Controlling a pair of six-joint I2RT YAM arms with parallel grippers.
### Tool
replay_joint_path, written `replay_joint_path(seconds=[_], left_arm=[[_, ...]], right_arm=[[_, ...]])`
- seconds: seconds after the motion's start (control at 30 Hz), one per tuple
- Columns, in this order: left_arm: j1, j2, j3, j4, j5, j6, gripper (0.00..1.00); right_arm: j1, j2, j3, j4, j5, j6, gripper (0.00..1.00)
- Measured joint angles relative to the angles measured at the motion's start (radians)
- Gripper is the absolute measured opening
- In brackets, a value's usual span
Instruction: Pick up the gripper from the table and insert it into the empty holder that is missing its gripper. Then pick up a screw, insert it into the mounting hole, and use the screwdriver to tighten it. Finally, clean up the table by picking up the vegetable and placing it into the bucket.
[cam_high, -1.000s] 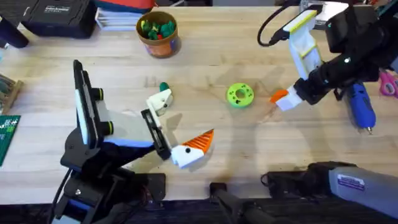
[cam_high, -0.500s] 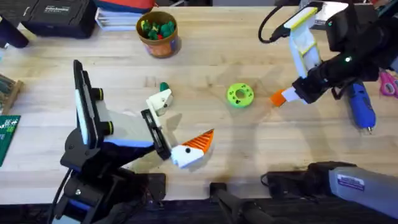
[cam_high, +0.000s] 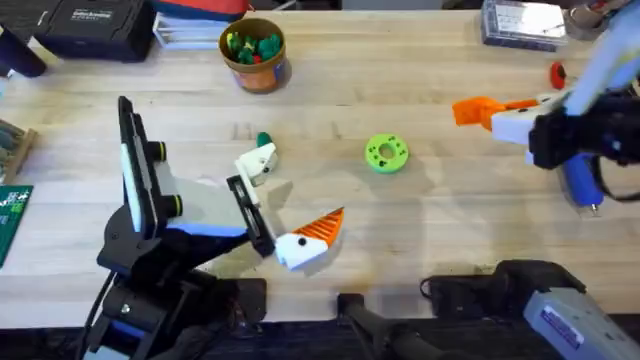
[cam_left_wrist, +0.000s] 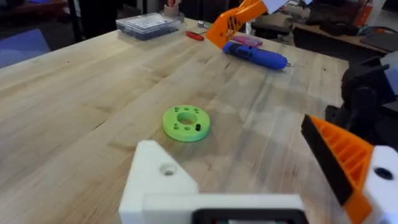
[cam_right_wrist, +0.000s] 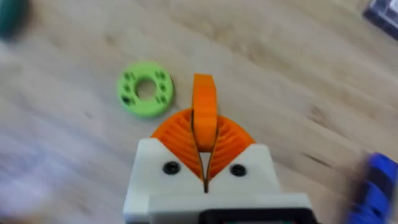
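The right gripper has its two orange ribbed pads pressed together on an orange piece. This is the loose fingertip piece, a thin orange wedge standing on edge between the curved pads and jutting past their tips. From overhead, the same orange wedge sticks out ahead of the right gripper, held clear above the table, a pale butcher-block top with fine grain.

The fat blue screwdriver lies on the wood just behind and to the side of the right gripper, its thin metal tip showing. Ahead of the held wedge sits a bright green round ring with a centre hole and small holes around it.

The left gripper is spread wide. One finger carries an orange ribbed pad on a white block, while the other is a bare white plastic holder with a round mounting hole.

The vegetable, small and dark green, lies just beyond that bare holder, close to its tip. The bucket is a round orange-tan cup with a yellow rim holding green and red bits, and it stands farther out, well apart from both grippers.
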Motion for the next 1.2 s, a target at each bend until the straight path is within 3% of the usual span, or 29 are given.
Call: replay_joint_path(seconds=[0.13,0.17,0.3,0.57,0.7,0.93,1.2], left_arm=[[0.000,0.000,0.000,0.000,0.000,0.000,0.988],[0.000,0.000,0.000,0.000,0.000,0.000,0.988],[0.000,0.000,0.000,0.000,0.000,0.000,0.988],[0.000,0.000,0.000,0.000,0.000,0.000,0.988],[0.000,0.000,0.000,0.000,0.000,0.000,0.988],[0.000,0.000,0.000,0.000,0.000,0.000,0.988],[0.000,0.000,0.000,0.000,0.000,0.000,0.988]], right_arm=[[-0.045,-0.067,-0.165,0.221,-0.239,0.155,0.012],[-0.034,-0.048,-0.306,0.479,-0.414,0.347,0.011],[0.035,0.013,-0.414,0.689,-0.540,0.642,0.011],[0.251,0.212,-0.431,0.943,-0.729,1.018,0.011],[0.319,0.323,-0.431,1.090,-0.828,1.168,0.011],[0.368,0.486,-0.431,1.310,-0.977,1.370,0.011],[0.373,0.587,-0.431,1.331,-1.021,1.474,0.011]])
